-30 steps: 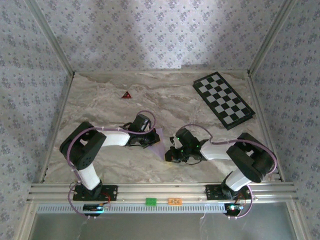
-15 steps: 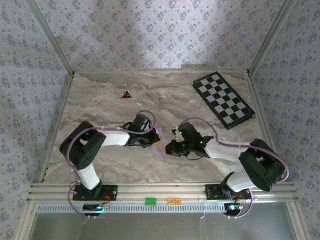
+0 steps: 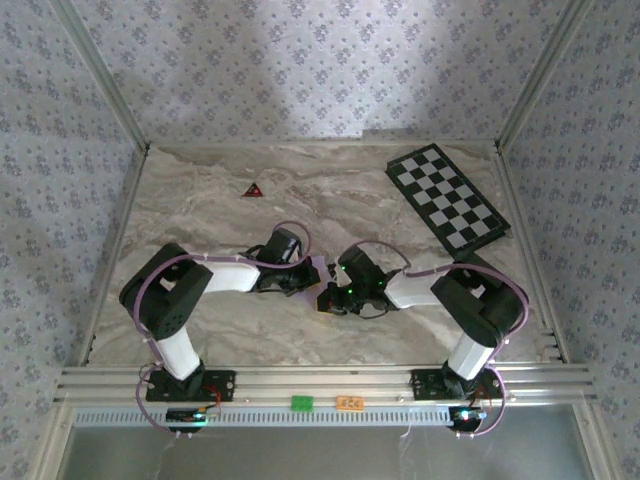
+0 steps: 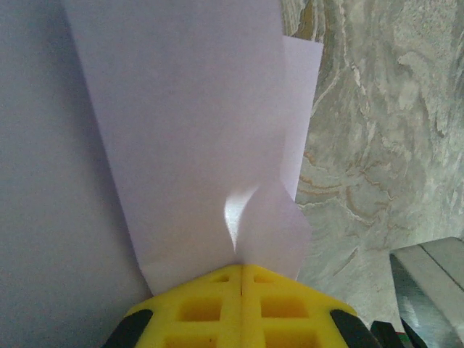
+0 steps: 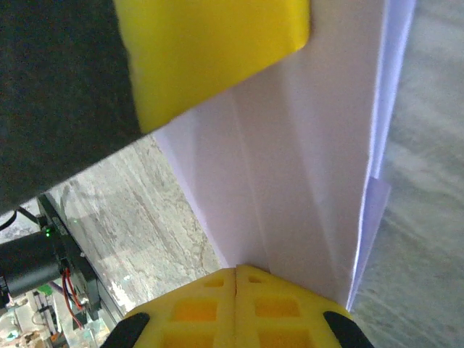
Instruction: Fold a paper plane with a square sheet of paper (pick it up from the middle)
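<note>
**A:** Both arms have met mid-tabletop point(image 3: 200, 215), toward the near edge. The left gripper point(image 3: 300, 281) and the right gripper point(image 3: 329, 298) are nose to nose!

**B:** And the lilac paper point(image 3: 317, 268) is caught right between them. From above it's just a pale sliver.

**A:** The left wrist view gives a closer look. The yellow jaws are pressed tight together, with the paper coming straight out of the seam. That's a firm pinch on it. The layers are folded, and one corner curls up near the pads.

**B:** It's the same from the right wrist. Those jaws are clamped on the paper's edge too, with creased layers fanning away from them. Another yellow finger point(image 5: 210, 58) lies across the far end of the paper.

**A:** Does it clear the marble? I can't tell from here.

**B:** Elsewhere, the checkered board point(image 3: 447, 200) lies at the back right. The small red triangle point(image 3: 253, 189) sits at the back left. Both are well apart from the action.
</note>
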`<state>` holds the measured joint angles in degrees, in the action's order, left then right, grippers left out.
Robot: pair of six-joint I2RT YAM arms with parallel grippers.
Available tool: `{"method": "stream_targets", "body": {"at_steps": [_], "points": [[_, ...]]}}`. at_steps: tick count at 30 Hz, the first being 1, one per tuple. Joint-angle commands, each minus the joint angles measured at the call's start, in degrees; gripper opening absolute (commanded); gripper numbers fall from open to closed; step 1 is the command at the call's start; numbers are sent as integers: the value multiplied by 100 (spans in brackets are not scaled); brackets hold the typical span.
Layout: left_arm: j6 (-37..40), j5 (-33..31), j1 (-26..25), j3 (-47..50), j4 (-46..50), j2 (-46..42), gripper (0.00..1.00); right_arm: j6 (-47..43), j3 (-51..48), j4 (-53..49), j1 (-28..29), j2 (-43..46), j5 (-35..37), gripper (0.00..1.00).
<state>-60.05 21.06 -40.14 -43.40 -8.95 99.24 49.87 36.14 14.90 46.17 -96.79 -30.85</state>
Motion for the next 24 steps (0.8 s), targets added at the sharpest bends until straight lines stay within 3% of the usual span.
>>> {"method": "stream_targets", "body": {"at_steps": [1, 6, 24], "points": [[-56, -223, 23, 49, 144, 122, 0, 158, -411, 50, 178, -178, -7, 2], [-71, -252, 22, 78, 130, 122, 0, 347, -823, 348, 302, -101, 100, 2], [-103, -297, 28, 103, 156, 174, 0, 252, -1052, -272, 572, 524, 389, 1]]}}
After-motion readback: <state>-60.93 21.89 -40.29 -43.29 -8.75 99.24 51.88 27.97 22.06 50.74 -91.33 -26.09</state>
